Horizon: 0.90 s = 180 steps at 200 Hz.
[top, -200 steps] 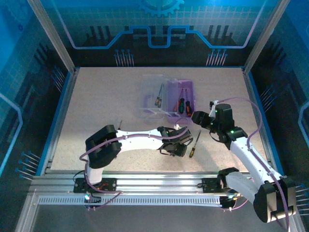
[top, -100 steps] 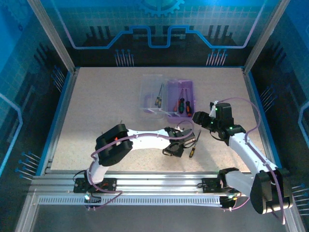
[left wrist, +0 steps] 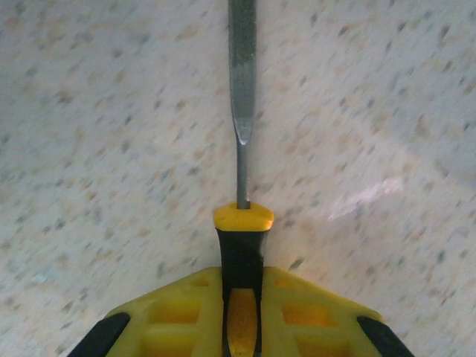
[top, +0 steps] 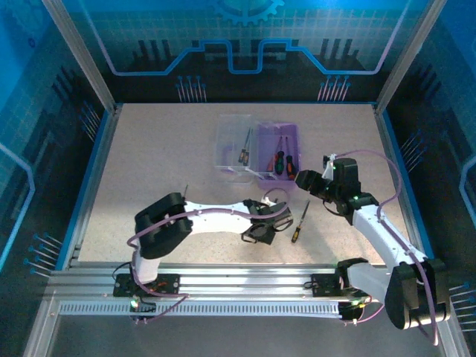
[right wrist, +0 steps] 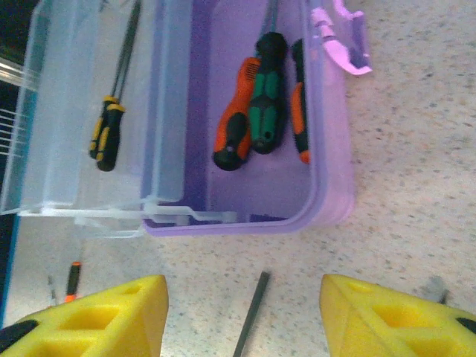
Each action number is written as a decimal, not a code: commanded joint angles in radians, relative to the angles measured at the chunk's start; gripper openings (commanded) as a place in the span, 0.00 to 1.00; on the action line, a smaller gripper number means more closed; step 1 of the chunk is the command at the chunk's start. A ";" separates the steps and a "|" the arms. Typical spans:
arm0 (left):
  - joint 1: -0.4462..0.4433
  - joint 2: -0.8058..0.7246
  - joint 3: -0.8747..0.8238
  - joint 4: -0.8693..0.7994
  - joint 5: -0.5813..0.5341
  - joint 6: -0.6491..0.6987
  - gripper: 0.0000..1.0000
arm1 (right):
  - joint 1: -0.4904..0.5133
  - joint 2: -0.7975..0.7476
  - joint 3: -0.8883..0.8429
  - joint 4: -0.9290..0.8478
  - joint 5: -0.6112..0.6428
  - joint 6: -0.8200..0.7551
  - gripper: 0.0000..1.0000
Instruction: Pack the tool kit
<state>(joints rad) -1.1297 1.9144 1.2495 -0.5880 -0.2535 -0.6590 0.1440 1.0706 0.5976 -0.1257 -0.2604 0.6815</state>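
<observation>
Screwdriver (left wrist: 240,253) btwn L jaws

Camera setup: one fixed overhead camera and two wrist cameras, all looking down on the speckled table (top: 149,163).
The top view sits above and behind the arm bases (top: 146,284), facing forward and down, far enough to take in the whole table and the open purple case (top: 278,141). The right wrist camera hangs near that case (right wrist: 253,216), looking steeply down past its yellow fingers (right wrist: 97,316). The left wrist camera is closest, just off the tabletop, sighting along a yellow-black screwdriver (left wrist: 242,245), probably one hidden under the left gripper in the top view (top: 303,213).
</observation>
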 commanded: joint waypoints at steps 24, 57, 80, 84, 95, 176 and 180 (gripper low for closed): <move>-0.012 -0.234 -0.107 0.014 -0.007 0.038 0.14 | -0.020 -0.018 -0.032 0.147 -0.119 0.053 0.58; -0.013 -0.382 -0.221 0.082 0.037 0.048 0.14 | -0.009 -0.015 -0.046 0.219 -0.164 0.119 0.57; -0.013 -0.493 -0.308 0.133 0.012 0.016 0.14 | 0.053 0.000 -0.051 0.284 -0.196 0.163 0.56; -0.012 -0.508 -0.321 0.140 0.006 0.011 0.14 | 0.068 0.001 -0.051 0.288 -0.194 0.168 0.56; -0.011 -0.543 -0.343 0.145 -0.011 -0.004 0.14 | 0.111 0.002 -0.050 0.304 -0.184 0.184 0.56; -0.010 -0.716 -0.413 0.133 -0.130 -0.074 0.12 | 0.371 0.113 0.014 0.377 -0.112 0.214 0.59; -0.009 -0.724 -0.419 0.137 -0.130 -0.076 0.12 | 0.379 0.121 0.022 0.372 -0.112 0.212 0.59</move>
<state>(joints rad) -1.1355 1.2480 0.8635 -0.4652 -0.3233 -0.6975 0.4915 1.1660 0.5690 0.2047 -0.3943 0.8803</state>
